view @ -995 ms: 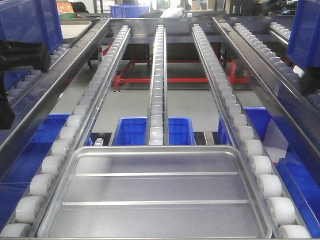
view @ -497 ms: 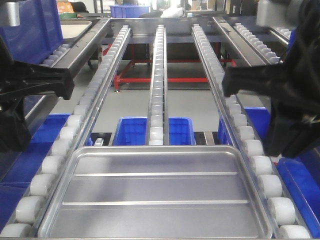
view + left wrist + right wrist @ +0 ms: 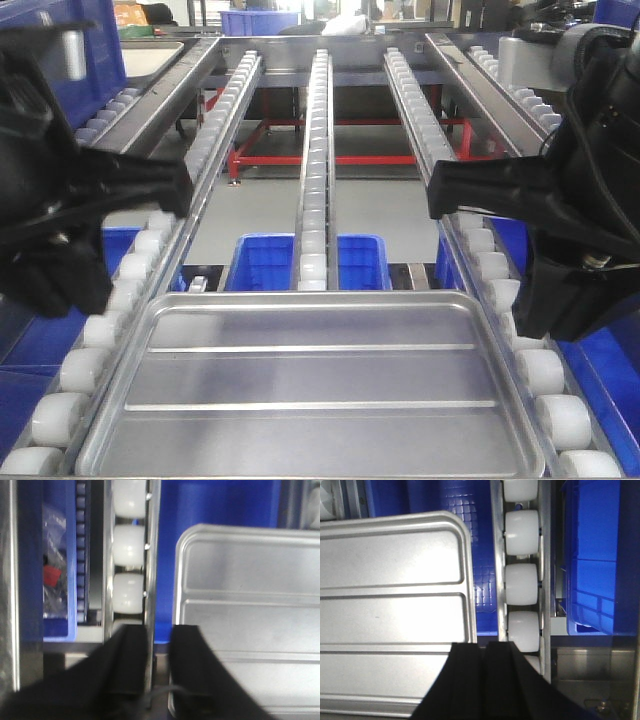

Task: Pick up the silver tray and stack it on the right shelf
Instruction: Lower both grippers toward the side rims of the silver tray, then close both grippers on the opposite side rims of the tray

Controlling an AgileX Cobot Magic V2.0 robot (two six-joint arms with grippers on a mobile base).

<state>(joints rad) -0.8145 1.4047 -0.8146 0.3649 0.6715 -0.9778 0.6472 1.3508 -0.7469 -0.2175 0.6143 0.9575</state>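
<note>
1. Both arms have swung in over the last second, from the frame edges to either side of the tray. I read this as the approach, with no lift yet.
2. Silver tray [image 3: 310,380] has not moved. It lies flat between the white roller lanes [image 3: 80,368], nearest the camera.
3. Left gripper [image 3: 158,647]: jaws parted at the tray's left rim, holding nothing. Right gripper [image 3: 483,652]: only a thin slit shows, by the right rim; cannot tell if it is closed.
4. Tray surface: bright metal, rounded corners, low rim, two raised ribs.

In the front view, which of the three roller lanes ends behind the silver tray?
The middle lane: its rollers stop at the far rim of the silver tray, while the left lane and right lane continue along the tray's sides.
</note>
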